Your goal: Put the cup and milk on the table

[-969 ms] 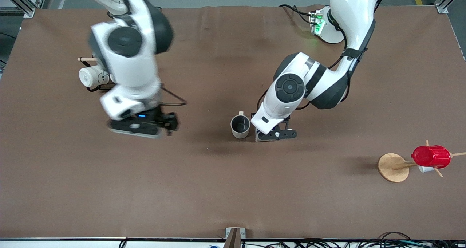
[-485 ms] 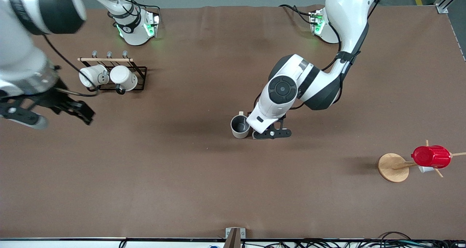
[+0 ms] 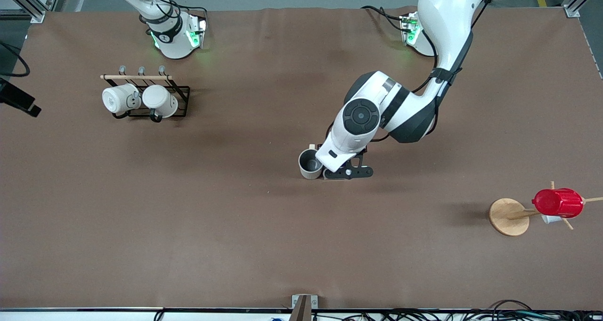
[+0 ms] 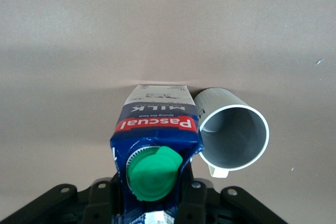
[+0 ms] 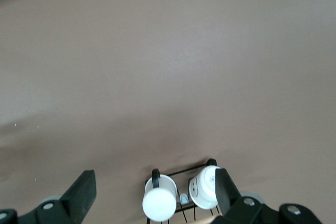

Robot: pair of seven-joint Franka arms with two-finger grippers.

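The cup (image 3: 310,163), cream-white with a grey inside, stands upright in the middle of the table (image 3: 235,226). My left gripper (image 3: 332,166) is right beside it, toward the left arm's end. In the left wrist view my left gripper (image 4: 148,203) is opening to let go of the milk (image 4: 157,124), a blue and white carton with a green cap. The carton is upright, its base at the table and close beside the cup (image 4: 233,135). The arm hides the milk in the front view. My right gripper (image 5: 152,192) is open and empty, high over the mug rack; only a dark part of it (image 3: 19,99) shows in the front view.
A black wire rack (image 3: 181,94) with two white mugs (image 3: 120,98) stands near the right arm's base. A wooden stand (image 3: 509,216) with a red ribbed cup (image 3: 558,203) is at the left arm's end, nearer the front camera.
My right arm has swung from the middle of the table out past its own end. My left gripper has shifted the milk a little closer to the cup.
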